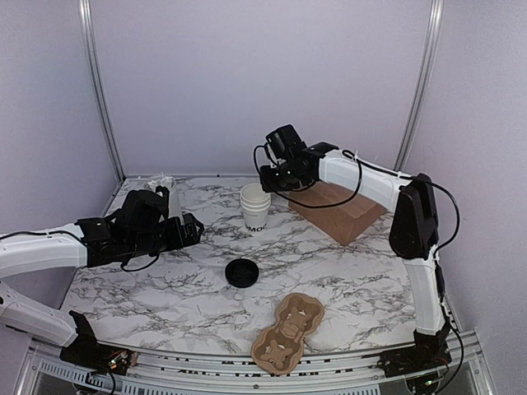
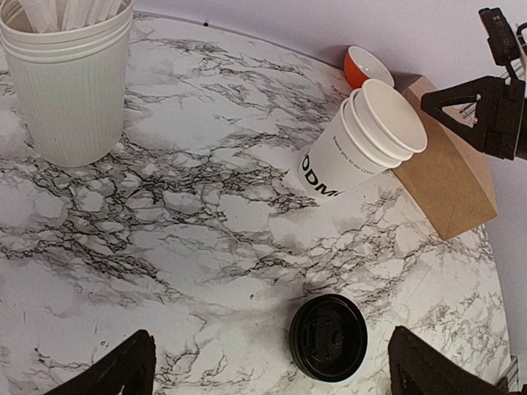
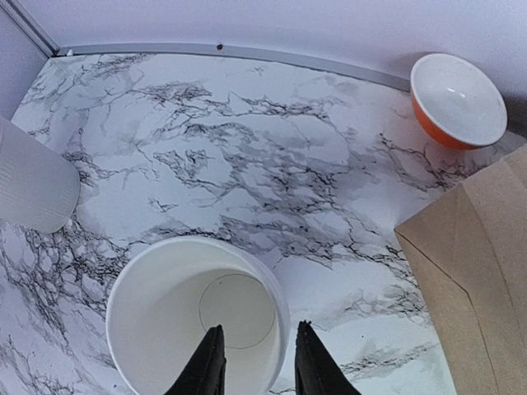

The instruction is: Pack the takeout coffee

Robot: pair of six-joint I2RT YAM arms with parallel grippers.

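The takeout coffee cup (image 1: 254, 210) is white paper with black lettering, standing lidless at the table's middle back, with nested rims at its top. Its round black lid (image 1: 241, 272) lies flat on the marble in front of it. In the right wrist view I look down into the cup (image 3: 165, 329). My right gripper (image 3: 259, 329) hovers over the cup's right rim, open by a narrow gap, one finger over the inside and one outside. My left gripper (image 2: 276, 370) is wide open, well above the marble, with the lid (image 2: 328, 337) on the table ahead of and below it.
A brown paper bag (image 1: 339, 212) lies behind and right of the cup. An orange bowl (image 3: 459, 99) sits at the back wall. A ribbed white canister of sticks (image 2: 70, 82) stands at the back left. A cardboard cup carrier (image 1: 288, 332) lies near the front edge.
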